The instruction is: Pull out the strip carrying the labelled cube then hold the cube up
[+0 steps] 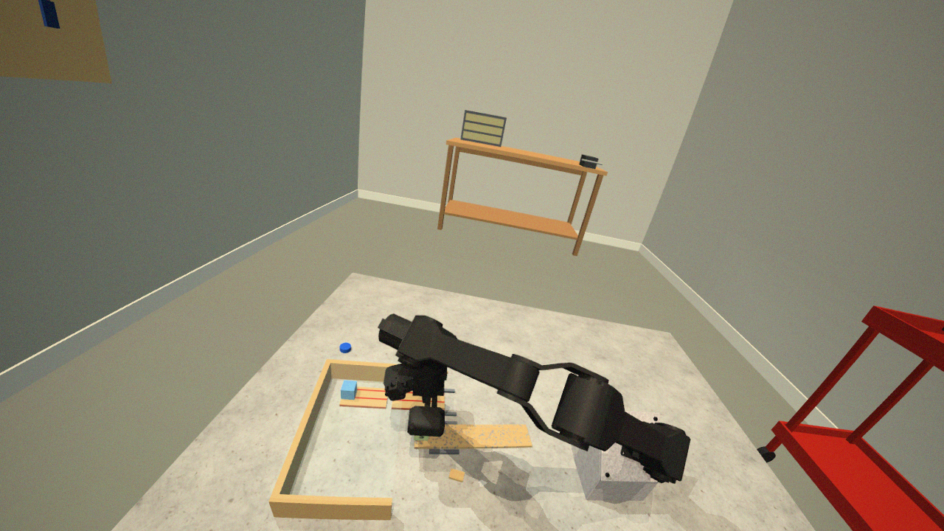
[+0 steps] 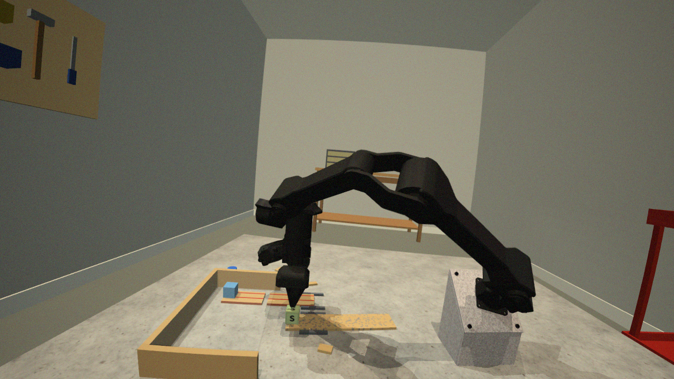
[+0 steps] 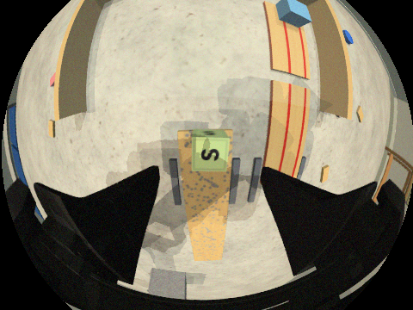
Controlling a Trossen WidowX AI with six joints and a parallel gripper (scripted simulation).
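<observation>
A green cube lettered S sits on the far end of a speckled strip, which is in one piece. My gripper is open, points down and hangs just above the cube, with one finger out to each side in the wrist view. In the top view the gripper hides most of the cube. A red-lined strip is in two pieces with a gap: a near piece and a far piece. A plain blue cube sits on the far piece.
Dark rails flank the strips. A wooden wall encloses three sides beyond them. A small wood chip lies near the speckled strip. A blue disc lies outside the wall.
</observation>
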